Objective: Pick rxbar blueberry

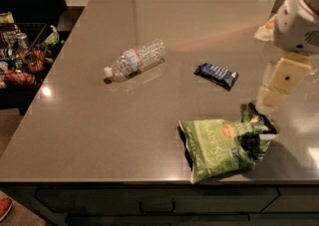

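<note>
The rxbar blueberry (217,74) is a small flat bar in a dark navy wrapper with pale lettering. It lies flat on the grey countertop (99,130), right of centre. My gripper (271,98) hangs at the right side of the counter, to the right of the bar and a little nearer the front, above the top corner of the green chip bag. It is apart from the bar.
A clear plastic water bottle (134,59) lies on its side left of the bar. A large green chip bag (224,143) lies near the front edge. A wire basket of items (20,51) stands off the counter's left.
</note>
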Available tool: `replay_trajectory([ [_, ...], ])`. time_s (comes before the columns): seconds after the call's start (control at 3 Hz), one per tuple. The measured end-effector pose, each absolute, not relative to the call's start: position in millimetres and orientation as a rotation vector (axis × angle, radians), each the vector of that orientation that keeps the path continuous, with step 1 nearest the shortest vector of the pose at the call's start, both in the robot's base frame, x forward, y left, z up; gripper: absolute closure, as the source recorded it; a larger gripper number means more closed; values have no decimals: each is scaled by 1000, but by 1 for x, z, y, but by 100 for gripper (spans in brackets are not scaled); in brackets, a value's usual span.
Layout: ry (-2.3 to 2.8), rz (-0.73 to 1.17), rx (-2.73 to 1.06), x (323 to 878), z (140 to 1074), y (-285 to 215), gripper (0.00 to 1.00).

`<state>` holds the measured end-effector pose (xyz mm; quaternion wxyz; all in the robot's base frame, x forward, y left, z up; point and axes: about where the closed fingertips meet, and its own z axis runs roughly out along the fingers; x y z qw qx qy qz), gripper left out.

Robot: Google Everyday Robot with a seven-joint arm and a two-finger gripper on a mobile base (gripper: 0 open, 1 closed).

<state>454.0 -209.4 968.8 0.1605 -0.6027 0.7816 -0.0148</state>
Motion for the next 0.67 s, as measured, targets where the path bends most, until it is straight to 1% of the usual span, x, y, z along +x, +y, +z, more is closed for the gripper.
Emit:
replay_trajectory([
  [0.67,2272,110,-1616,515,940,-193,0],
])
